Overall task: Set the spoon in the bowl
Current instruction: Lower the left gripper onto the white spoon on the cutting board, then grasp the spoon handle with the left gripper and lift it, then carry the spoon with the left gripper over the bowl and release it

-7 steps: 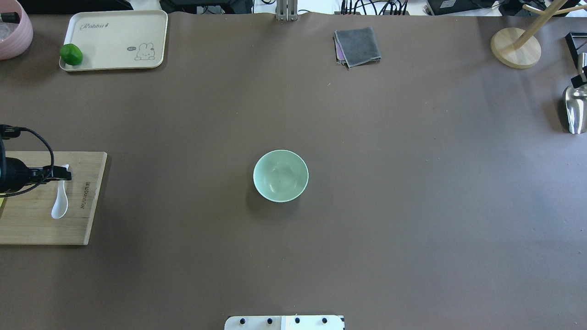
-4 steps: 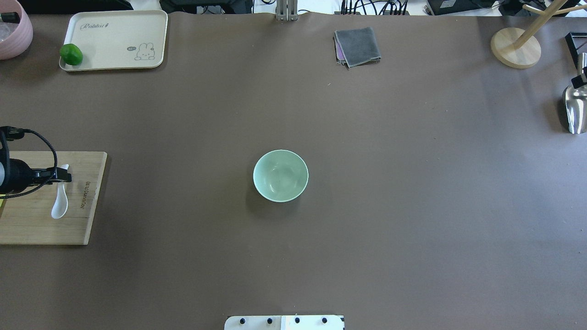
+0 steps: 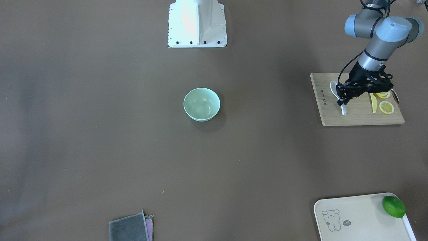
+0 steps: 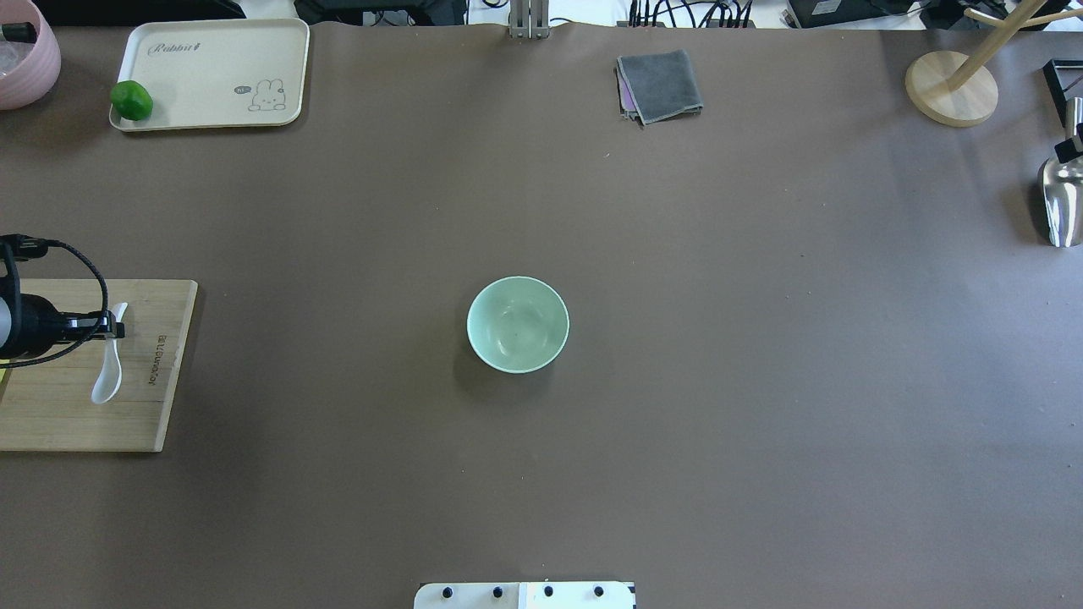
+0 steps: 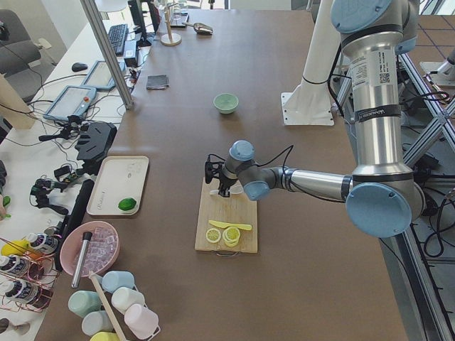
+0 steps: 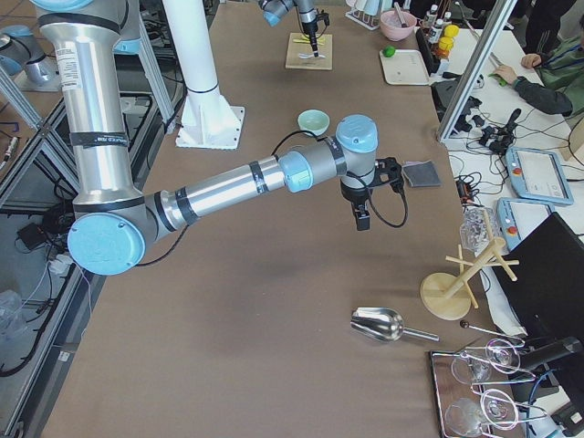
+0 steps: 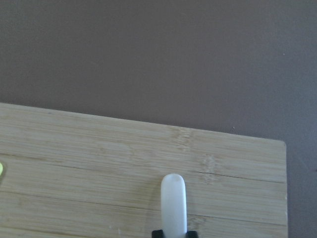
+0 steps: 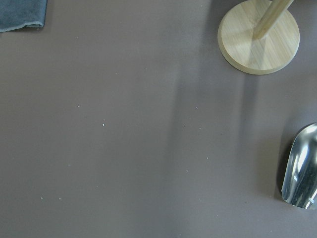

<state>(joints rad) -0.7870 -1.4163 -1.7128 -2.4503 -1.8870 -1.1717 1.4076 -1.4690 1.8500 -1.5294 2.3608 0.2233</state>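
Note:
The white spoon (image 4: 107,378) lies on the wooden cutting board (image 4: 76,419) at the table's left edge. My left gripper (image 4: 114,326) is down on the spoon's handle and shut on it. In the left wrist view the handle (image 7: 173,201) sticks out from between the two black fingertips (image 7: 158,232). The front-facing view shows the same grip (image 3: 342,97) with the scoop (image 3: 333,87) behind it. The mint-green bowl (image 4: 518,325) stands empty mid-table, far to the right of the spoon. My right gripper (image 6: 362,221) hangs over bare table; I cannot tell if it is open or shut.
A yellow knife (image 3: 373,103) and lemon slices (image 3: 386,107) lie on the board beside the spoon. A cream tray (image 4: 211,59) with a lime (image 4: 131,100), a grey cloth (image 4: 660,85), a wooden stand (image 4: 951,89) and a metal scoop (image 4: 1062,203) sit along the far and right edges.
The left gripper's fingers have closed in on the spoon's handle, and the spoon has shifted slightly to the left on the board. The bowl has not moved.

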